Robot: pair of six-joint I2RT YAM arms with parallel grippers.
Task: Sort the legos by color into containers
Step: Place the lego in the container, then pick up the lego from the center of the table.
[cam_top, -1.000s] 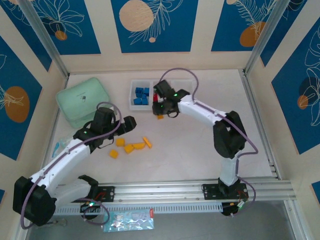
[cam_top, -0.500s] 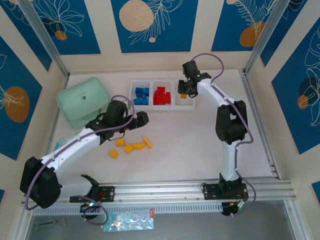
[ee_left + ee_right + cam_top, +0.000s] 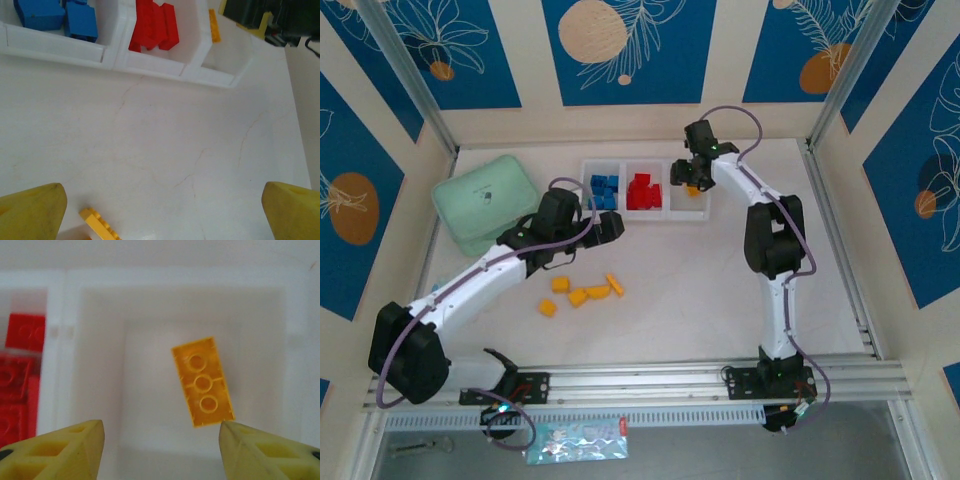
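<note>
Over the right compartment, the right gripper has released a yellow brick; jaws wide, empty. Left gripper open wider, empty. Five yellow bricks remain.

Bright, even overhead light washes the white bench, leaving only faint, soft shadows. Both wrist views are softer: the yellow fingertips at the lower corners blur, and the tray walls bleach pale.

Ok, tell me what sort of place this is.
Probably a lab test cell: robot arms bolted to an aluminium rail, printed panels walling the table, bricks sorted in a tray.
</note>
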